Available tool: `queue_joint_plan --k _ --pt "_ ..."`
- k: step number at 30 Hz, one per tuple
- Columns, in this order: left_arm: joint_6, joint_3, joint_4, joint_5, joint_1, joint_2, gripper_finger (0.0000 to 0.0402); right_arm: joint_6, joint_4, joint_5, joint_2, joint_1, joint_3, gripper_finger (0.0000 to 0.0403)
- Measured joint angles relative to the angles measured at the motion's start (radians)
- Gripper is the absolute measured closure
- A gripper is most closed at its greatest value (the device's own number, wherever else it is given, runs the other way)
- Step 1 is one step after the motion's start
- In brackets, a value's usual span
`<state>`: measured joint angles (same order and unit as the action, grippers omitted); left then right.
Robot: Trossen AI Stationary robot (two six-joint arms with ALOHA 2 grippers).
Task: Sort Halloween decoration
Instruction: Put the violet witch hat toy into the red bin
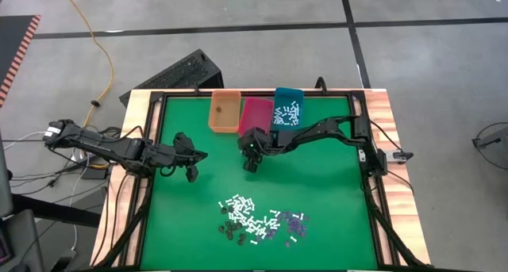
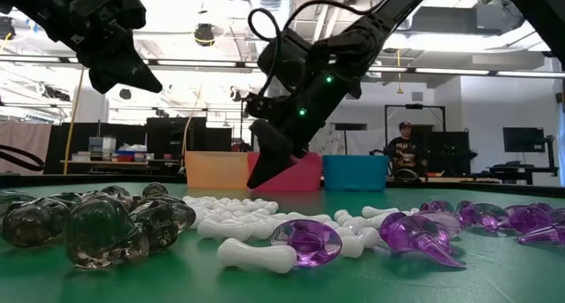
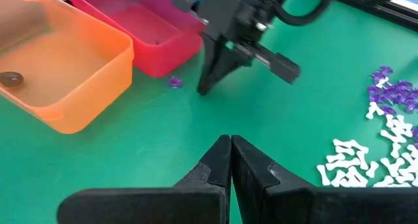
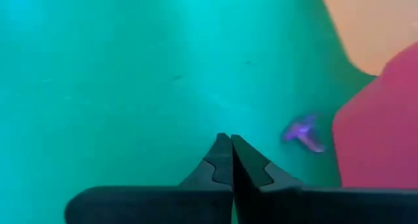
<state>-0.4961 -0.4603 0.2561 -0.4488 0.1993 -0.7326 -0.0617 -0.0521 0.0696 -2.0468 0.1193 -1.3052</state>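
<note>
The Halloween decoration lies as a pile (image 1: pixel 258 222) of small white sticks, purple bits and dark bits on the green mat near the front edge. One loose purple bit (image 4: pixel 302 134) rests on the mat beside the pink bin (image 4: pixel 385 126); it also shows in the left wrist view (image 3: pixel 174 81). My right gripper (image 1: pixel 248 167) hangs shut just in front of that bin, fingers slanting down, nothing between them (image 4: pixel 228 142). My left gripper (image 1: pixel 200 155) waits shut above the mat's left part (image 3: pixel 230 145). A dark bit (image 3: pixel 10 78) lies in the orange bin (image 3: pixel 78 67).
Orange bin (image 1: pixel 225 112), pink bin (image 1: pixel 255 115) and teal bin (image 1: pixel 287 112) stand side by side at the mat's far edge; the teal one holds white sticks. A black frame (image 1: pixel 151 145) borders the mat. A person (image 2: pixel 404 148) sits in the room beyond.
</note>
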Motion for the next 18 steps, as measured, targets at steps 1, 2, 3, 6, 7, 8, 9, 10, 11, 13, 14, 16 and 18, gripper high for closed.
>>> queue_joint_plan --k 1,2,3,6,7,8,9,10,11,13,14,16,18 --pt "0.0 0.0 0.0 -0.001 0.0 0.0 0.0401 -0.002 -0.003 0.014 0.003 -0.006 0.0 0.0386" --pt "0.0 0.0 0.0 -0.001 0.0 0.0 0.0401 -0.002 -0.011 0.027 0.007 -0.01 0.0 0.0383" --pt "-0.001 0.0 0.0 -0.001 0.0 0.0 0.0401 -0.001 -0.016 0.039 0.012 -0.008 0.0 0.0376" --pt "-0.002 0.0 0.0 -0.001 0.0 0.0 0.0401 0.016 -0.037 0.062 0.024 0.027 0.0 0.0353" --pt "-0.002 0.0 0.0 -0.001 0.0 0.0 0.0401 0.03 -0.051 0.065 0.026 0.044 0.0 0.035" --pt "-0.002 0.0 0.0 -0.001 0.0 0.0 0.0401 0.041 -0.066 0.071 0.026 0.063 0.0 0.0349" --pt "-0.002 0.0 0.0 -0.001 0.0 0.0 0.0401 0.044 -0.08 0.07 0.026 0.082 0.0 0.035" --pt "-0.002 0.0 0.0 -0.001 0.0 0.0 0.0401 0.043 -0.091 0.067 0.026 0.103 0.0 0.0351" --pt "-0.002 0.0 0.0 -0.002 0.0 0.0 0.0401 0.044 -0.095 0.047 0.026 0.123 0.0 0.0353" --pt "-0.004 0.0 0.0 -0.002 0.0 0.0 0.0401 0.039 -0.088 -0.014 0.026 0.155 0.0 0.0355" --pt "-0.008 0.0 0.0 -0.002 0.0 0.0 0.0401 0.034 -0.088 -0.041 0.026 0.164 -0.002 0.0355" --pt "-0.014 0.0 0.0 -0.002 0.0 0.0 0.0401 0.032 -0.095 -0.073 0.026 0.166 -0.017 0.0355" --pt "-0.014 0.0 0.0 -0.002 0.0 0.0 0.0401 0.039 -0.096 -0.078 0.026 0.151 -0.036 0.0355"
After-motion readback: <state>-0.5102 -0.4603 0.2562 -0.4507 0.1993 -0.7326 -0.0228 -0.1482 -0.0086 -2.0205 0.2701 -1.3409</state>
